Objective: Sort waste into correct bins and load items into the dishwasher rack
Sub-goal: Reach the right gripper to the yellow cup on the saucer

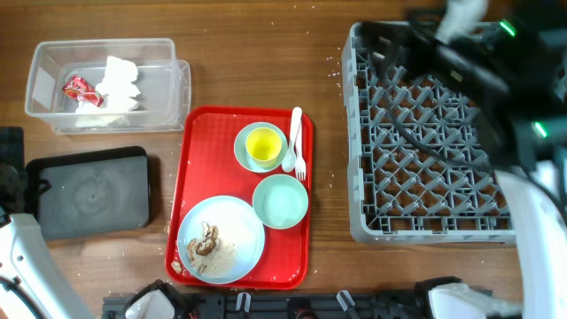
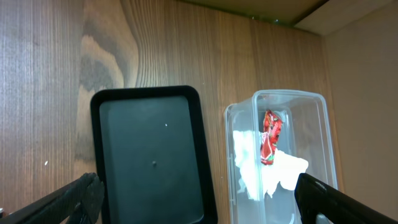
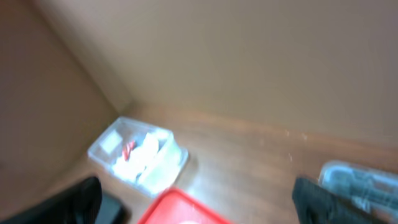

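Black fingers of the left claw are spread wide with nothing between them. They hang over the two bins that sit left of the red tray. The black tray lies bare, level with the red tray's middle. The clear tub stands off the red tray's upper left corner. Inside it the napkin and the red wrapper lie together, so the dry rubbish looks dealt with.

The right claw is likewise released and empty, raised over the rack, which sits just right of the red tray. Its view is blurred, so little more can be said of it.

Everything else is on the red tray. The yellow cup stands nested in one green bowl near the tray's top, with the spoon and fork side by side just to its right. The second bowl sits mid-tray, just beside the blue plate at the tray's bottom left. The food scraps lie on that plate.

The layout seems made for split work, with the bins on the left arm's side and the rack on the right arm's. I judge the scraps to be the last rubbish, likely meant for the black tray, and the plate should not be racked until they are tipped off. No dish shows in the rack.
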{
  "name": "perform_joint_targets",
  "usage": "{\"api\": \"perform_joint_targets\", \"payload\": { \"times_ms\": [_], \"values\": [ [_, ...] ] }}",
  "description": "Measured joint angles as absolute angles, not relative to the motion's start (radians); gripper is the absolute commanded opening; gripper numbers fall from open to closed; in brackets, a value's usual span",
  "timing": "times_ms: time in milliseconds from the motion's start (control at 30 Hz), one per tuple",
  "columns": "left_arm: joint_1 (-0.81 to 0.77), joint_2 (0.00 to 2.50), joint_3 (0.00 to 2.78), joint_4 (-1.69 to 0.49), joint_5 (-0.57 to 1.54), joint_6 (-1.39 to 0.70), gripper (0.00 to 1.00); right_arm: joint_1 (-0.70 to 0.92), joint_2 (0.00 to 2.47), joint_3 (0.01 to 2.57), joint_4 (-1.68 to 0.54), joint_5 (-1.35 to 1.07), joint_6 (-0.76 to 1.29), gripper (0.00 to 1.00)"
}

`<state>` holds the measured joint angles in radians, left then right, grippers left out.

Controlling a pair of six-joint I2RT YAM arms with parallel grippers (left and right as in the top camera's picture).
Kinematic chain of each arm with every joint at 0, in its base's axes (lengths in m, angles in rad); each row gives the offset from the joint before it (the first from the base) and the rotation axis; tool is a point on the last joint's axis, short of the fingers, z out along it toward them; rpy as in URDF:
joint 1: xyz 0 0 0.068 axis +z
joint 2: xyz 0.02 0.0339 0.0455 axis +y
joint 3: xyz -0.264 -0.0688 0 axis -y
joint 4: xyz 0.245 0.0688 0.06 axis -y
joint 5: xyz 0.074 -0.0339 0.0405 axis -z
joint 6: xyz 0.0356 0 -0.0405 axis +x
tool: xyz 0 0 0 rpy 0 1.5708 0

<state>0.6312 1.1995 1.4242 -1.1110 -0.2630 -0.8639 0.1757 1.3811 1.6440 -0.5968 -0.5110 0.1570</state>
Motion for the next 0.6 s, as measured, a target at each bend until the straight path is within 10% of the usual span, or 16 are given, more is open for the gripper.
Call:
{"api": "perform_joint_targets", "payload": {
  "times_ms": [233,333,600],
  "values": [
    [0.631,1.2,1.424,-1.111,-0.263,-0.864,1.0,0.583,1.834,1.929,-0.992,-0.279,-0.022,1.0],
    [0.631,1.2,1.424,-1.111,-0.263,-0.867,1.0,0.616,1.947,1.934,-0.978,-0.28,0.003,0.64],
    [0.631,1.2,1.424,-1.111,-0.263,-0.867,1.0,0.735,2.177,1.937,-1.061,-0.12,0.164,0.58]
  ]
}}
